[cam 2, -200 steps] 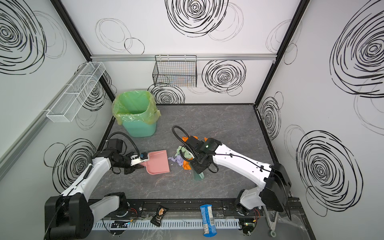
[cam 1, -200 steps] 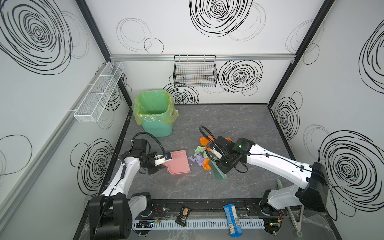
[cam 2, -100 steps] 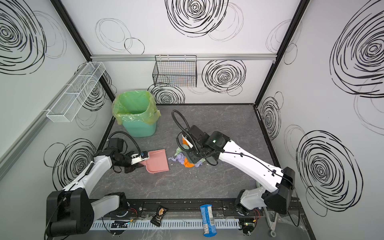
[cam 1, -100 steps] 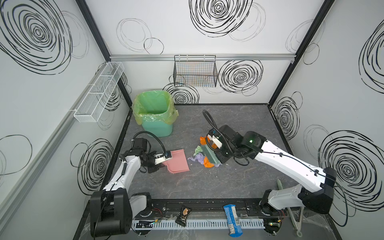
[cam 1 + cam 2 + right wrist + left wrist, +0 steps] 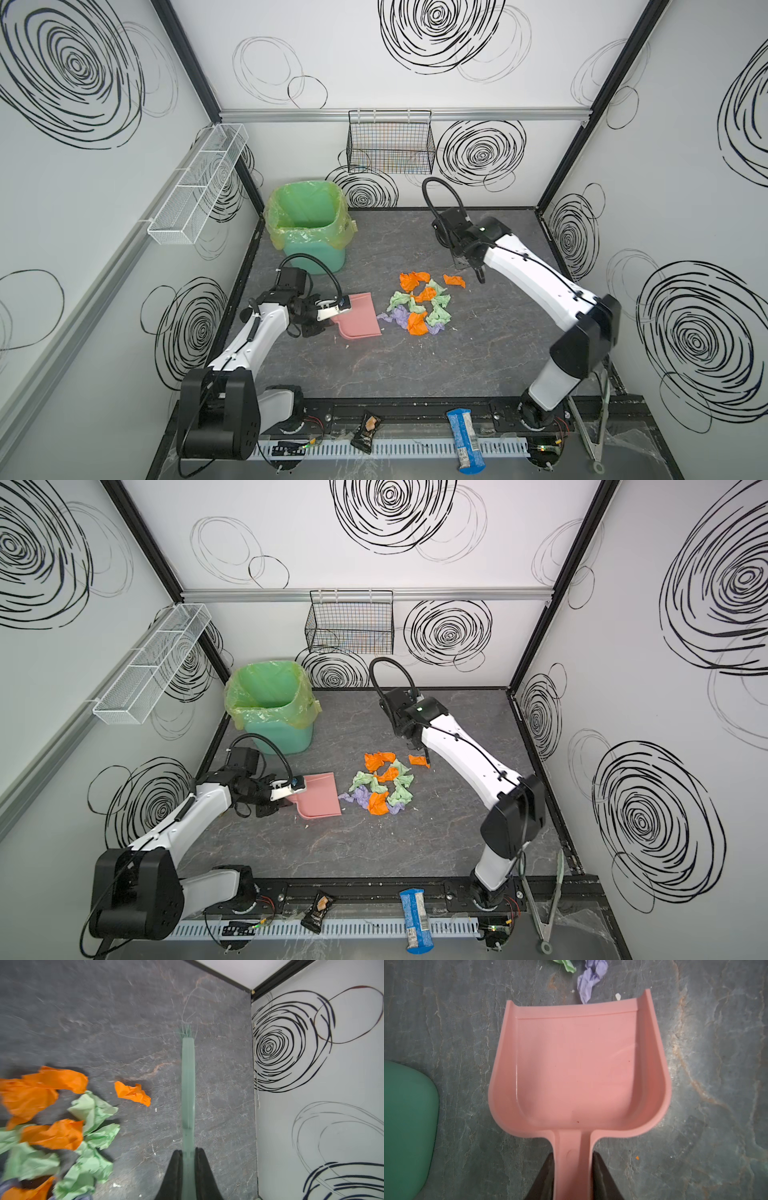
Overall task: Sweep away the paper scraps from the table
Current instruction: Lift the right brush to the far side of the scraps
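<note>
A second ago my right gripper [image 5: 188, 1153] was down among the small crumpled paper scraps [image 5: 415, 307]. Now it sits back at the pile's 1 o'clock, clear of them, clenched on the thin pale green plastic brush [image 5: 188, 1084]. The pile is uncovered and lies looser at the centre of the dark grey marbled table [image 5: 415, 374]. My left gripper [image 5: 573, 1156] has moved only slightly. It grasps the handle of the one pink plastic dustpan [image 5: 579, 1064], which lies flat at the pile's 9 o'clock, its lip just beside a lavender wad [image 5: 589, 978]. I count four orange scraps, one lying apart at 1 o'clock, about five pale green, and two or three lavender; overlaps blur that count. One green plastic bin with a yellow-green liner [image 5: 309, 232] stands at the table's 11 o'clock.
</note>
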